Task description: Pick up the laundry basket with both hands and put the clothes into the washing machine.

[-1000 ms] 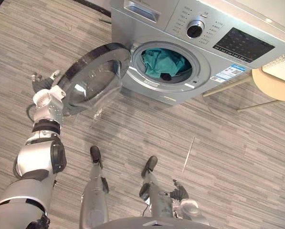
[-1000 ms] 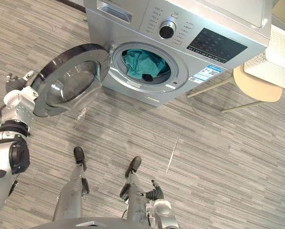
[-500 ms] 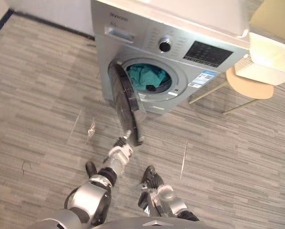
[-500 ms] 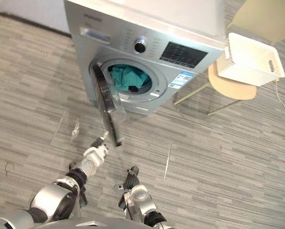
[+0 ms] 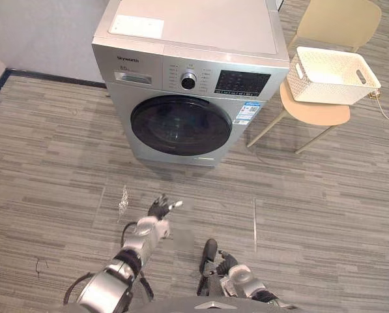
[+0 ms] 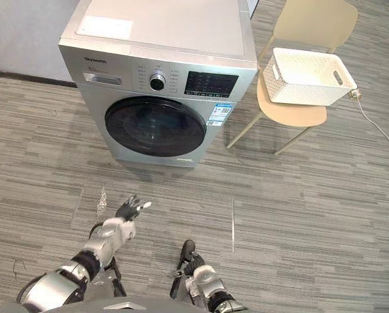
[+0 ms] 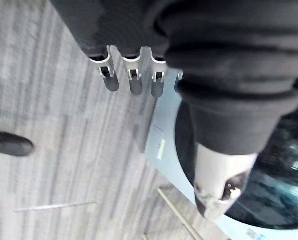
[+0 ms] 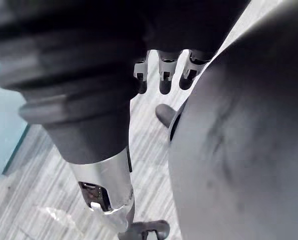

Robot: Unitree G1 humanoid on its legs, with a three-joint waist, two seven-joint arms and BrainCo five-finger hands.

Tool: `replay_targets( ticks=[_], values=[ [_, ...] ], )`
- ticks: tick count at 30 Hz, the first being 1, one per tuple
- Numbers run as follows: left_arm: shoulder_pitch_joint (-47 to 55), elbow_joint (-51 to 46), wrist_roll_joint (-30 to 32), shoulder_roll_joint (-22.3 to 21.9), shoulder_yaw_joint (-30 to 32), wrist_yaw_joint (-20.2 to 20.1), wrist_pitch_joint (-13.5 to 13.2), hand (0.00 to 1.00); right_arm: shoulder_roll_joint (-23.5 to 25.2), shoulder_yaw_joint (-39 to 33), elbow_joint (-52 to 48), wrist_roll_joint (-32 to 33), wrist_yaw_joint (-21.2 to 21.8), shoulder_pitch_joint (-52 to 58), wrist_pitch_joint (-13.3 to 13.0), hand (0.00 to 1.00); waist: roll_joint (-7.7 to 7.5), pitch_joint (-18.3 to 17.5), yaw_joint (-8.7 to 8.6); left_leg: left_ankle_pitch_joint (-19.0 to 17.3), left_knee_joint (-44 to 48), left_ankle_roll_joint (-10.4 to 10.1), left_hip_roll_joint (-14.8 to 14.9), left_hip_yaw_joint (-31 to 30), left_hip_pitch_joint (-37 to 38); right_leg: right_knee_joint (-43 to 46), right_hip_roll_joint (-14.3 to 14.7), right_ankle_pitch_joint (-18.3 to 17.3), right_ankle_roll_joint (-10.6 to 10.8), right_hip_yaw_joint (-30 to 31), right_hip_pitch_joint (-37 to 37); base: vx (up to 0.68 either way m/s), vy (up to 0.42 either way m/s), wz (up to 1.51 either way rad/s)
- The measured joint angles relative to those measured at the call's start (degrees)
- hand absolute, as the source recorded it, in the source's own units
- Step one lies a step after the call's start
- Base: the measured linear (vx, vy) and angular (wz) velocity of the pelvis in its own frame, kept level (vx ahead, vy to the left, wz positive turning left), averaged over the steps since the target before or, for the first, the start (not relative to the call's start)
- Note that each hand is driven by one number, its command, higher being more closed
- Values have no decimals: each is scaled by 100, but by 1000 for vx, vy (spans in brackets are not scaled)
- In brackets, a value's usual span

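Well beyond the left hand (image 5: 156,212), the silver front-loading washing machine (image 5: 120,111) carries a short dark word (image 5: 129,59) at the upper corner of its front. A blue-and-white sticker (image 5: 247,112) just beside the round dark door (image 5: 181,125), the fine legends on the dark control panel (image 5: 243,81) and a white rectangular label (image 5: 137,26) on the lid all bear print too small to read.

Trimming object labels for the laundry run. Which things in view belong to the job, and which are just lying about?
Job:
washing machine, its door shut
white laundry basket
left hand
right hand

Lying about:
beige chair, under the basket
white cable on the floor
clear scrap on the floor
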Motion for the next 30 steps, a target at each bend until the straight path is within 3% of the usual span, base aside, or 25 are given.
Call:
replay_targets(
  ticks=[10,18,20,21,22,23,24,26,27,28,29,30],
  values=[
    [994,350,1192,148,1412,-73,2,0,-6,-364,153,125,-9,14,-216,0,185,-21,212,-95,-2,47,-120,-23,114,-4,-101,-82,45,-19,170,25,11,5],
    [1104,308,1233,49,1685,50,-19,0,32,-286,165,402,-5,19,-251,0,222,-40,247,-195,5,13,-140,-234,243,34,-115,-238,135,-215,439,79,-4,12],
    [1127,192,1182,4,1815,97,-40,0,-36,-240,189,447,-5,-7,-245,0,198,-18,223,-531,603,123,-138,-565,-34,42,-269,-367,291,-620,749,128,26,98],
    [1147,42,1184,-36,1835,137,-77,0,-168,-237,207,440,-1,23,-240,0,242,9,217,-943,1557,293,-31,-689,-457,125,-348,-444,350,-934,950,64,34,102],
    [1148,21,1189,-40,1819,148,-109,0,-243,-230,227,440,-2,106,-244,0,269,5,227,-1133,1933,356,38,-603,-614,180,-385,-474,374,-1068,1042,109,155,123],
    [1166,21,1196,-8,1773,192,-125,0,-425,-230,237,429,-2,160,-243,0,324,-4,252,-1534,2601,611,224,75,-727,314,-493,-564,472,-1318,1244,119,187,86],
    [1282,-86,1213,23,1783,238,-137,0,-490,-313,239,339,-2,156,-239,0,321,1,335,-1712,2821,674,267,275,-743,383,-560,-597,510,-1391,1328,139,210,70],
    [1425,-313,1279,60,1814,291,-205,0,-548,-469,230,216,-1,146,-241,0,302,7,390,-1981,3064,691,129,140,-811,423,-695,-602,517,-1493,1450,199,275,56],
    [1508,-376,1376,69,1779,297,-225,0,-577,-841,246,216,-6,202,-246,0,349,7,309,-2268,3289,810,-118,-187,-834,667,-923,-605,533,-1836,1740,224,351,95],
    [1538,-382,1425,56,1713,294,-226,0,-590,-990,277,227,-9,247,-248,0,398,-15,304,-2371,3322,845,-182,-263,-812,935,-1043,-605,534,-1877,1750,212,370,109],
    [1604,-395,1468,52,1588,281,-238,0,-611,-1219,292,242,-11,297,-239,0,468,-27,323,-2475,3314,905,-306,-385,-707,1608,-1319,-593,517,-1851,1672,177,344,77],
    [1737,-399,1540,55,1566,269,-270,0,-635,-1457,249,449,-9,366,-247,0,477,0,331,-2568,3202,997,-513,-545,-434,2737,-1785,-403,242,-1592,1454,324,476,80]
  ],
)
